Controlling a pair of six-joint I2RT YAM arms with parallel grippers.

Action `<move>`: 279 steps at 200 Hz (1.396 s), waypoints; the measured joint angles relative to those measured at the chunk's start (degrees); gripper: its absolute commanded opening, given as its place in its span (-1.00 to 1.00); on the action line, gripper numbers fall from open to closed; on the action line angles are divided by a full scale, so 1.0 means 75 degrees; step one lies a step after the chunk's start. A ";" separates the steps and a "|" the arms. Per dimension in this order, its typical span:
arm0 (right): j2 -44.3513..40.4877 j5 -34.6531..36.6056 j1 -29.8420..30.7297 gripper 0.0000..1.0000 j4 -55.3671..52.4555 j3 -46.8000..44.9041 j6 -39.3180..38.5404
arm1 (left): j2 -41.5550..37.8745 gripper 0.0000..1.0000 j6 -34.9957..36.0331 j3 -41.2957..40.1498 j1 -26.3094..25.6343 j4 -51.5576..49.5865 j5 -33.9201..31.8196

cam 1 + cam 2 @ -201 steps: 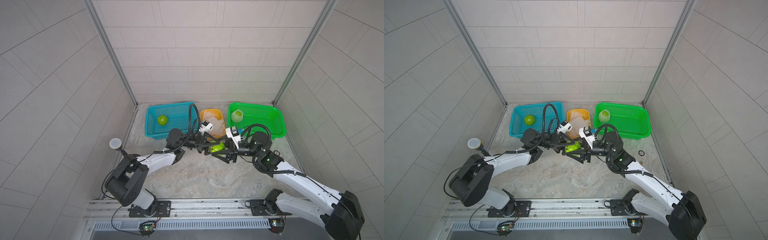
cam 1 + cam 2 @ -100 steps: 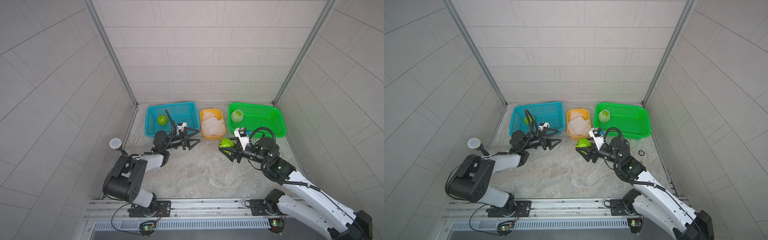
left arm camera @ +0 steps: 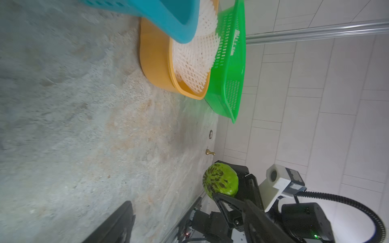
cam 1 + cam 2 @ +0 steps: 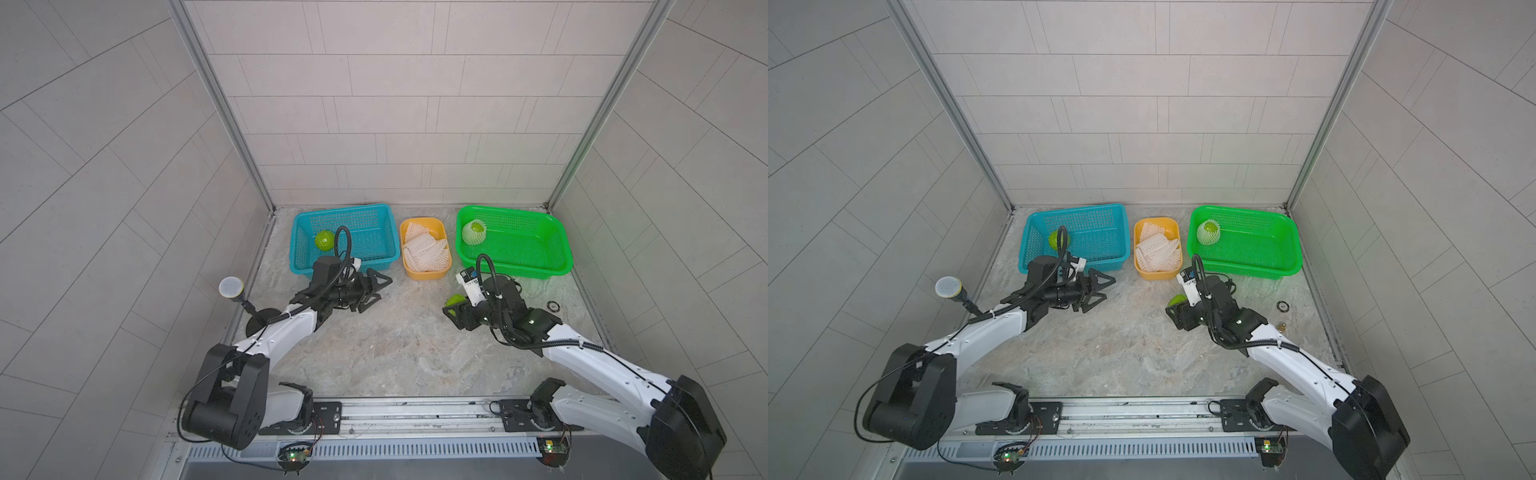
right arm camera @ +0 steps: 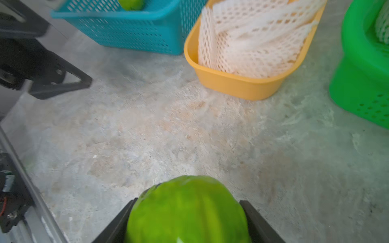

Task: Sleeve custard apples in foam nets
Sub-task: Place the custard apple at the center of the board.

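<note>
A: Right pincer (image 4: 455,306) clamped on a bare custard apple (image 5: 187,210), held over the worktop (image 4: 407,357)!
B: Left pincer (image 4: 380,289) gaping, empty, near the blue basket (image 4: 345,209). Foam nets (image 4: 424,249) piled in the yellow tub (image 4: 424,275); one netted apple (image 4: 473,232) sits in the green basket (image 4: 523,247).

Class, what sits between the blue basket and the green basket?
An orange tub holding the white foam nets; both top views show it.
</note>
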 measured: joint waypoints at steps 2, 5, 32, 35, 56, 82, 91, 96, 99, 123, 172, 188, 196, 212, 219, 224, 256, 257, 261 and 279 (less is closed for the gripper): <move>0.0058 0.0035 0.0000 0.28 -0.0015 0.0026 -0.0003 | -0.0029 0.69 0.0064 0.0012 0.0000 -0.0105 -0.0055; 0.0154 0.0085 0.0000 0.28 -0.0038 0.0070 -0.0006 | -0.0070 0.69 0.0181 0.0035 0.0000 -0.0271 -0.0125; 0.0866 0.0632 0.0073 0.28 -0.0128 0.0481 -0.0026 | -0.0332 0.69 0.0880 0.0108 0.0012 -0.1373 -0.0662; 0.0924 0.0714 0.0087 0.28 -0.0134 0.0516 -0.0038 | -0.0347 0.69 0.0933 0.0114 0.0012 -0.1457 -0.0708; 0.1501 0.1253 0.0321 0.28 -0.0262 0.0877 -0.0122 | -0.0379 0.69 0.1221 0.0169 0.0012 -0.1941 -0.0927; 0.2296 0.1813 0.0679 0.29 -0.0437 0.1311 -0.0213 | -0.0382 0.69 0.1425 0.0184 0.0012 -0.2302 -0.1102; 0.2512 0.1973 0.0810 0.29 -0.0458 0.1390 -0.0239 | -0.0388 0.69 0.1480 0.0184 0.0012 -0.2381 -0.1139; 0.2623 0.2060 0.0892 0.29 -0.0469 0.1419 -0.0251 | -0.0399 0.69 0.1515 0.0187 0.0012 -0.2425 -0.1160; 0.2699 0.2113 0.0950 0.29 -0.0475 0.1431 -0.0256 | -0.0411 0.69 0.1530 0.0189 0.0012 -0.2463 -0.1180; 0.3110 0.2439 0.1294 0.30 -0.0501 0.1460 -0.0274 | -0.0536 0.69 0.1728 0.0254 0.0012 -0.2757 -0.1346; 0.3739 0.2978 0.1784 0.36 -0.0539 0.1580 -0.0321 | -0.0615 0.69 0.1944 0.0353 0.0012 -0.2964 -0.1472; 0.3791 0.3048 0.1848 0.48 -0.0539 0.1580 -0.0318 | -0.0615 0.69 0.1976 0.0353 0.0012 -0.2993 -0.1495; 0.3797 0.3089 0.1880 0.62 -0.0536 0.1577 -0.0306 | -0.0615 0.69 0.1990 0.0353 0.0012 -0.3008 -0.1501; 0.3800 0.3112 0.1897 0.81 -0.0519 0.1577 -0.0256 | -0.0615 0.69 0.1993 0.0353 0.0012 -0.3028 -0.1521; 0.3800 0.3101 0.1909 0.86 -0.0507 0.1577 -0.0239 | -0.0615 0.69 0.1993 0.0353 0.0012 -0.3031 -0.1527; 0.3800 0.3101 0.1918 0.89 -0.0498 0.1577 -0.0221 | -0.0615 0.69 0.1993 0.0353 0.0012 -0.3031 -0.1530; 0.3678 0.3077 0.2005 0.94 -0.0495 0.1577 -0.0157 | -0.0615 0.69 0.1990 0.0353 0.0012 -0.3048 -0.1530; 0.3672 0.3077 0.2005 0.94 -0.0498 0.1577 -0.0157 | -0.0615 0.69 0.1990 0.0353 0.0012 -0.3048 -0.1530; 0.3625 0.3080 0.2014 0.94 -0.0507 0.1580 -0.0157 | -0.0615 0.69 0.1990 0.0353 0.0012 -0.3048 -0.1530; 0.3381 0.3083 0.2022 0.94 -0.0586 0.1606 -0.0160 | -0.0615 0.69 0.1993 0.0353 0.0012 -0.3048 -0.1530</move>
